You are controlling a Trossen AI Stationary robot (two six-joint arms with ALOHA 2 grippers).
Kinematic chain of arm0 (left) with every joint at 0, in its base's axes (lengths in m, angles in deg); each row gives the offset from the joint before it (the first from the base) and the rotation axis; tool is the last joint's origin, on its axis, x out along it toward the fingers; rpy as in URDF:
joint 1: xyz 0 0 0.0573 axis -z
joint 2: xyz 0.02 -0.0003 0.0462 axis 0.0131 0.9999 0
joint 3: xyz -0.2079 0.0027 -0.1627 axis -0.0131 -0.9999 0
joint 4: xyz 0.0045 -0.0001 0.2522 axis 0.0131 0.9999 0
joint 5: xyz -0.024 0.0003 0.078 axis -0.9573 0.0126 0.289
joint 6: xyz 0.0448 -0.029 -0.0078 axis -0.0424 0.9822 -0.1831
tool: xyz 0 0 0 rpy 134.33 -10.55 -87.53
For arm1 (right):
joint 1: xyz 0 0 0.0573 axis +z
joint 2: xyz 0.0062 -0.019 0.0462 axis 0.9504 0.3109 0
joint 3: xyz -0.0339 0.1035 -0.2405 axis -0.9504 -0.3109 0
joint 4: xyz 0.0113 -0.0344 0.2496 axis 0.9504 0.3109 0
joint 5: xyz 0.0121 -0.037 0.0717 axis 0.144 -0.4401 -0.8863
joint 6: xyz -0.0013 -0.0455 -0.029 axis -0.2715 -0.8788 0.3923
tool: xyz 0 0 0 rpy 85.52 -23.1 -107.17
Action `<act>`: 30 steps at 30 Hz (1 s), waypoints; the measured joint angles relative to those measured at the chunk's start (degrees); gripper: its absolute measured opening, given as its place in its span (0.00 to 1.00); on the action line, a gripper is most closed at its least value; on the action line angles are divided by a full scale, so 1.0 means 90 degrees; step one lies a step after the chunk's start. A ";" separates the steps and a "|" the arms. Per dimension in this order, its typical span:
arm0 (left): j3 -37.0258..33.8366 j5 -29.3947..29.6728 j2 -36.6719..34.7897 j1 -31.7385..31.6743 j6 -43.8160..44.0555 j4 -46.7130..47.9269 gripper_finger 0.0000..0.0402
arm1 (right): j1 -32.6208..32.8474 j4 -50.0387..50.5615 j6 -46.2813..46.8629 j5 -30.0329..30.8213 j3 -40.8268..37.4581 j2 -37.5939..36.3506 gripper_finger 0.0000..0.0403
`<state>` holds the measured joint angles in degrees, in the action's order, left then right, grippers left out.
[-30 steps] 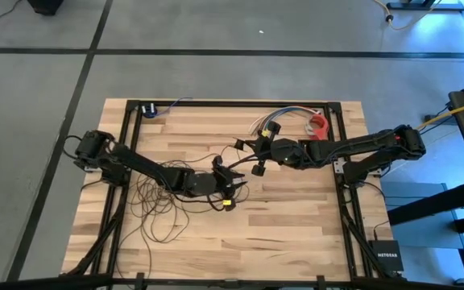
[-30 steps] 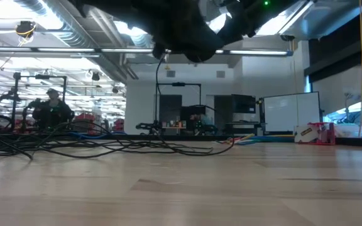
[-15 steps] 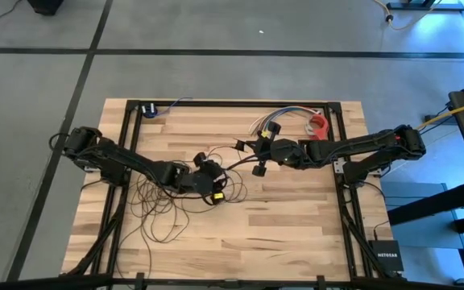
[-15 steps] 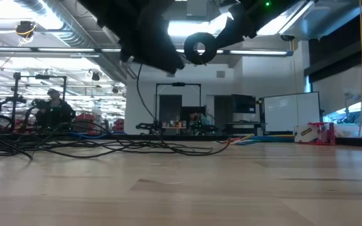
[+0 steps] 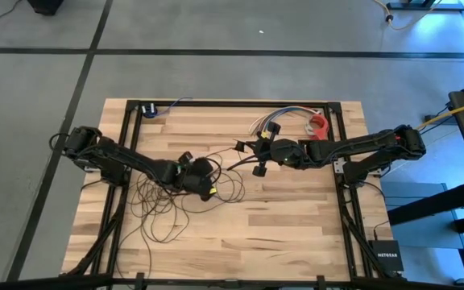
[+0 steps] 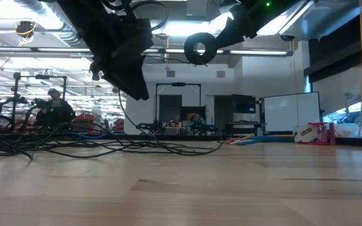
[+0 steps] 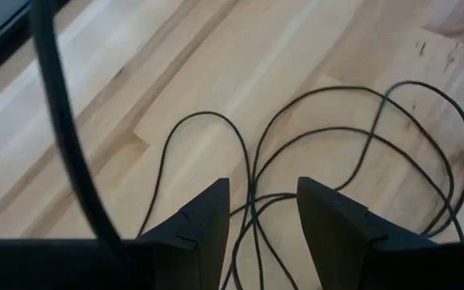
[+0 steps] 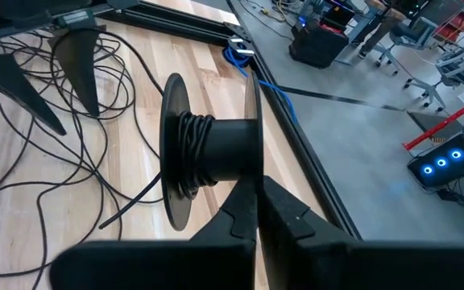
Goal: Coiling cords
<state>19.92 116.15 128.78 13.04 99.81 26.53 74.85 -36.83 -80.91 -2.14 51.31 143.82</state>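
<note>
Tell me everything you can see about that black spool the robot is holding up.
The spool is matte black, plastic-looking: a round core between two thin disc flanges. A few turns of the dark cord sit wound on the core by one flange, and the cord trails down into loose loops on the wooden table. The right gripper is shut on the other flange's rim, holding the spool above the table.

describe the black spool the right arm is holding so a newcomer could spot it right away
Start at the wooden table and follow the right arm to the right gripper near the table's middle. Its fingers are shut on the rim of a black spool. Unlike the loose cord sprawled by the left gripper, its cord is wound tight.
</note>
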 joint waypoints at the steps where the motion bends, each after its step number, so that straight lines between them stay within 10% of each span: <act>1: 0.0000 -0.0005 0.0000 0.0014 -0.0049 -0.0006 0.35 | 0.0000 0.0001 0.0000 -0.0002 0.0000 0.0000 0.01; 25: -0.0002 0.0413 -0.0784 -0.0692 -0.1485 0.0421 0.35 | 0.0000 0.0073 -0.0005 -0.0121 0.0000 -0.0002 0.01; 30: -0.0002 -0.0621 -0.0884 -0.0665 -0.1734 0.0344 0.35 | 0.0000 0.0117 -0.0010 -0.0121 0.0000 -0.0002 0.01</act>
<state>19.90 110.56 120.82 7.05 84.21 29.63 74.85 -35.78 -81.01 -3.23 51.31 143.79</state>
